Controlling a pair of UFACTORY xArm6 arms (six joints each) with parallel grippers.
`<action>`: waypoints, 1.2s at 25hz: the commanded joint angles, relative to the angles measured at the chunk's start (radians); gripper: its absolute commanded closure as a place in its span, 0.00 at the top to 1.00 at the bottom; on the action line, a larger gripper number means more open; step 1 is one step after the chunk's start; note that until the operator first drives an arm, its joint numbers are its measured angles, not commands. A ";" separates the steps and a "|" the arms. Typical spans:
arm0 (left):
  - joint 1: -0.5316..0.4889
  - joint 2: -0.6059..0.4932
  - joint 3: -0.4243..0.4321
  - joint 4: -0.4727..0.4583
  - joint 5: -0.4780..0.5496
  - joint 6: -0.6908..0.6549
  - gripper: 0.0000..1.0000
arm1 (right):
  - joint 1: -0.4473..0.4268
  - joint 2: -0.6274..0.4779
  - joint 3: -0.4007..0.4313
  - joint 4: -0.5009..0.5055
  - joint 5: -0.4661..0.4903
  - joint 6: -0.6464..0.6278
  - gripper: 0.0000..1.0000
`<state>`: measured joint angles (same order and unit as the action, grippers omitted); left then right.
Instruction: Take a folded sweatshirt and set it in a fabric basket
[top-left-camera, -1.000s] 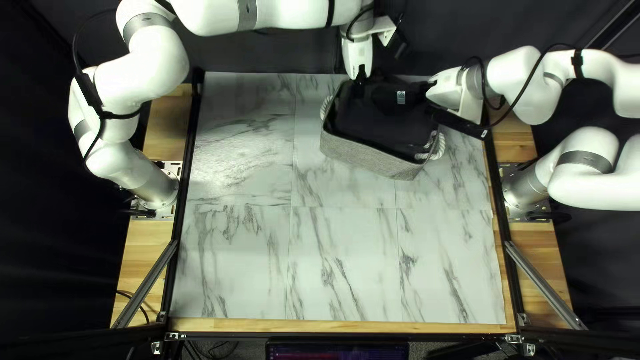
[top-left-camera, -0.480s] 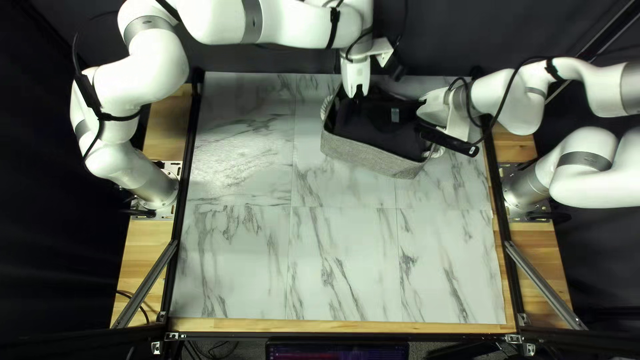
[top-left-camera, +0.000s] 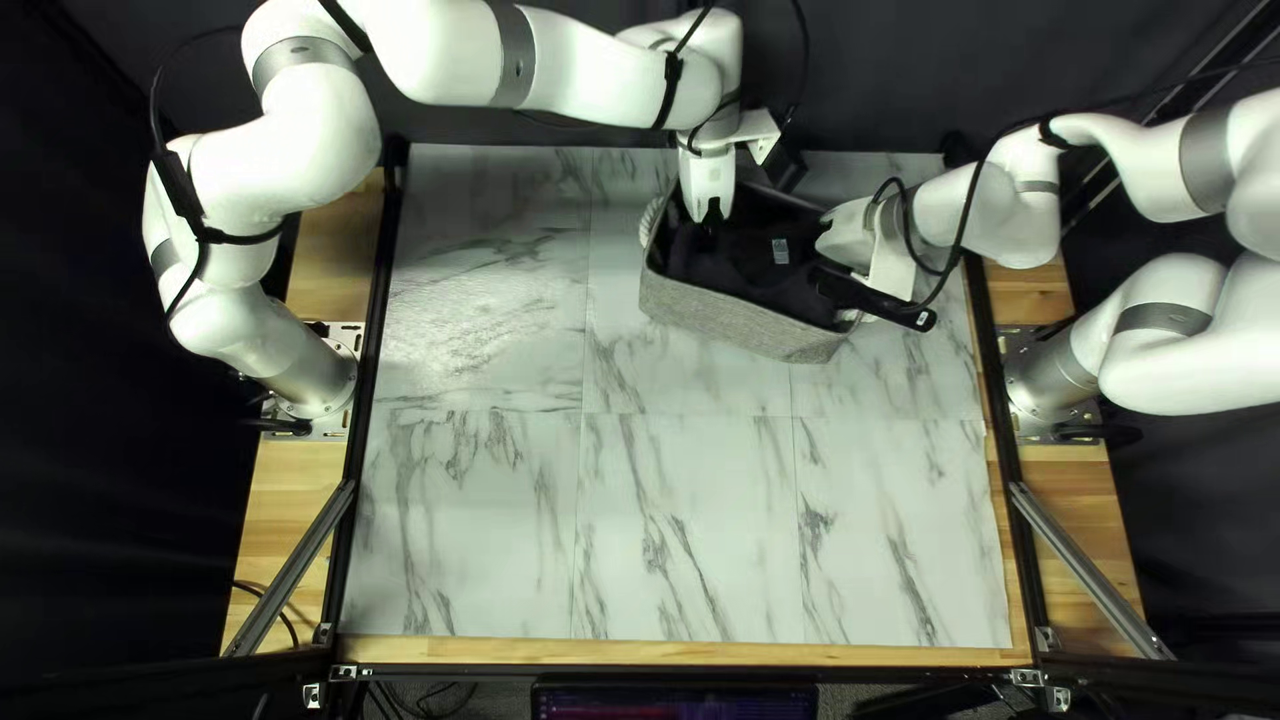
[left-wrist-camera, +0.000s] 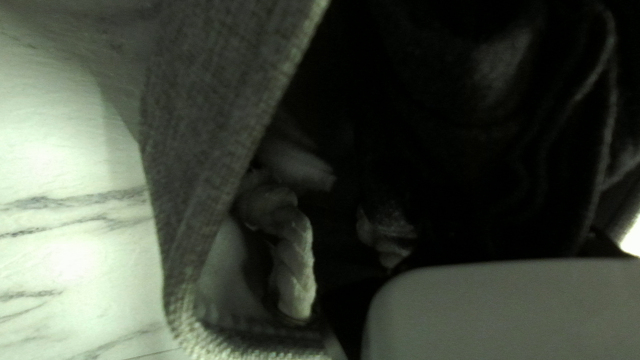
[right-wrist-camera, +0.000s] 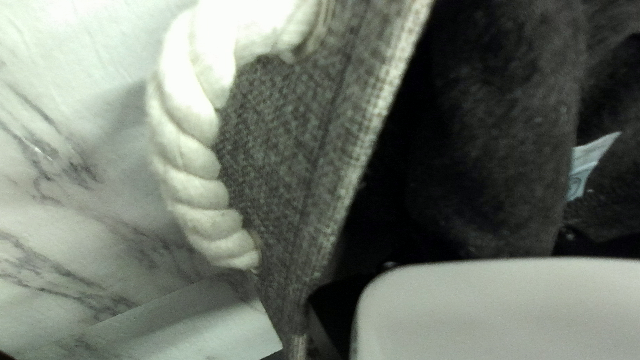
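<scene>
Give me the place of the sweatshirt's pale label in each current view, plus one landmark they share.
Top left view: right of centre, toward the far edge, on the dark sweatshirt inside the basket; label.
Left wrist view: not in it.
Right wrist view: on the sweatshirt, across the basket's rim from the rope handle.
Shared landmark: the basket's gray wall.

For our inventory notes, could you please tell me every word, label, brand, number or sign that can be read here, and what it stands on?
No text can be read.
Pale tag on the dark sweatshirt: a faint round mark, any words too blurred.
Small pale label on the black bar at the right arm's wrist: too small.
Screen beyond the table's near edge: nothing legible.
</scene>
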<state>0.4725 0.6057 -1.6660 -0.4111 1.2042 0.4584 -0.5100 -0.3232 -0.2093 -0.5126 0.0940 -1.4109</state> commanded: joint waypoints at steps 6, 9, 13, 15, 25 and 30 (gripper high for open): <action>0.008 -0.082 0.041 0.034 -0.006 -0.032 1.00 | 0.057 -0.126 0.039 0.201 0.076 -0.151 1.00; 0.007 -0.103 0.077 0.026 -0.031 -0.027 1.00 | 0.063 -0.190 0.053 0.226 0.118 -0.173 1.00; -0.015 -0.143 0.101 0.025 -0.032 -0.034 1.00 | 0.084 -0.345 0.053 0.255 0.239 -0.209 1.00; -0.027 -0.179 0.129 0.031 -0.038 -0.037 1.00 | 0.099 -0.380 0.042 0.240 0.282 -0.196 1.00; -0.132 -0.560 0.394 0.134 0.028 -0.120 1.00 | 0.118 -0.434 0.055 0.262 0.319 -0.174 1.00; -0.193 -0.690 0.540 0.142 0.047 -0.161 1.00 | 0.121 -0.415 0.041 0.344 0.319 -0.206 1.00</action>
<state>0.3147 -0.0224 -1.1963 -0.2760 1.2410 0.3267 -0.3884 -0.7385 -0.1647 -0.2155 0.4111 -1.5936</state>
